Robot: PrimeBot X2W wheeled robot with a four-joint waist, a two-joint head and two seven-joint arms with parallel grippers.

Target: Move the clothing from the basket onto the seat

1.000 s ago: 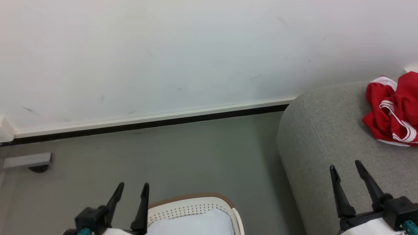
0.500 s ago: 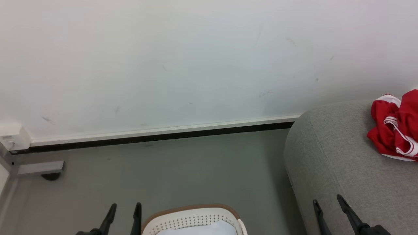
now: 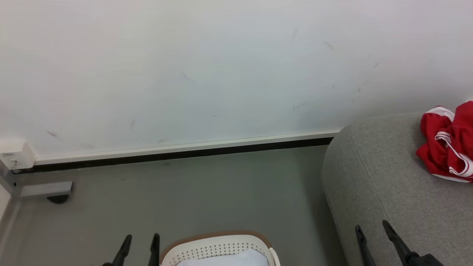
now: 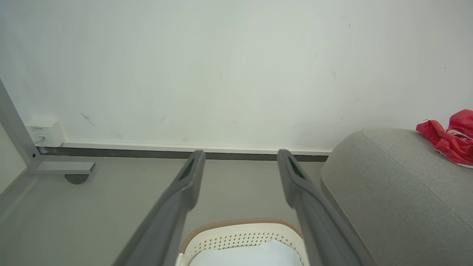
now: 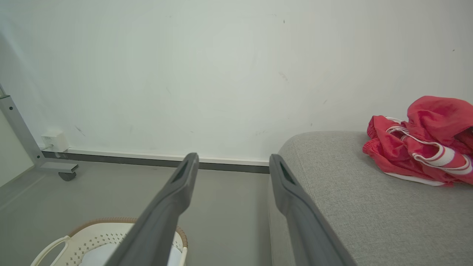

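Head camera has tipped upward over the last second, so both pincers now sit low in its view, while the things themselves keep their places. On this side the left pincer (image 3: 142,237) gapes wide, nothing in it, just beside the basket (image 3: 218,236). That basket stands on the floor (image 3: 184,192) with a pale white bundle (image 3: 226,258) inside. Over the seat (image 3: 369,177) the right pincer (image 3: 371,226) is spread and bare, and the red clothing (image 3: 445,147) lies crumpled on the seat by the wall (image 3: 221,74).
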